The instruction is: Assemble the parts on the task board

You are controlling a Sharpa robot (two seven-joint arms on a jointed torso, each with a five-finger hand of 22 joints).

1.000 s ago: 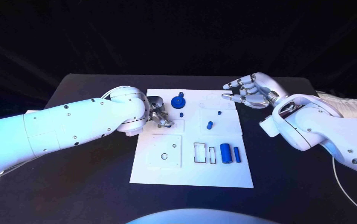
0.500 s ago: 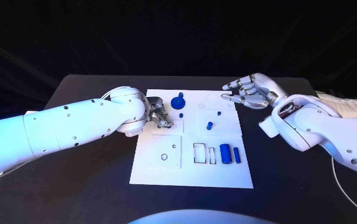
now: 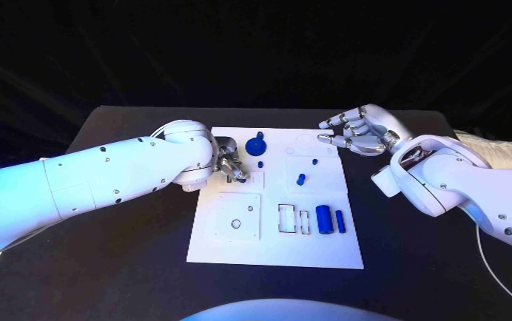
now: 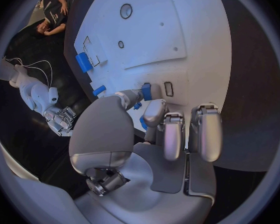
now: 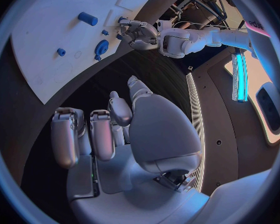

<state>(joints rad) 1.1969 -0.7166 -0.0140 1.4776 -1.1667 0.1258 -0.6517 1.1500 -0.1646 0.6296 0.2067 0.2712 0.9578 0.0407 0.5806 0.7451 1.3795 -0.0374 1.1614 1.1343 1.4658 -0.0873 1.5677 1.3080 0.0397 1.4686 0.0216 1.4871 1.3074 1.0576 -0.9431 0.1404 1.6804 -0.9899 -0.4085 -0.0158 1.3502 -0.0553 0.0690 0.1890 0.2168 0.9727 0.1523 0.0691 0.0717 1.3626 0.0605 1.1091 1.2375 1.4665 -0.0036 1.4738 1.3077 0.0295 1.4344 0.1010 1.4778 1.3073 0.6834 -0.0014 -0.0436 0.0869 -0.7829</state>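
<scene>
I count one task board (image 3: pixel 275 251), the white plate on the black table (image 3: pixel 128 247). On it I make out six blue parts. Toward the board's far edge sits one round knob-like part (image 3: pixel 255 145), with one tiny peg (image 3: pixel 260 164) just nearer than it. Around the board's middle there is one small dot-like part (image 3: pixel 314 162) and one short stub (image 3: pixel 300 180). At the board's near right lie two cylinders side by side: one thick (image 3: pixel 323 219) and one thin (image 3: pixel 339 221). I see two hands over the table, one left hand (image 3: pixel 228 164) and one right hand (image 3: pixel 357 132).
</scene>
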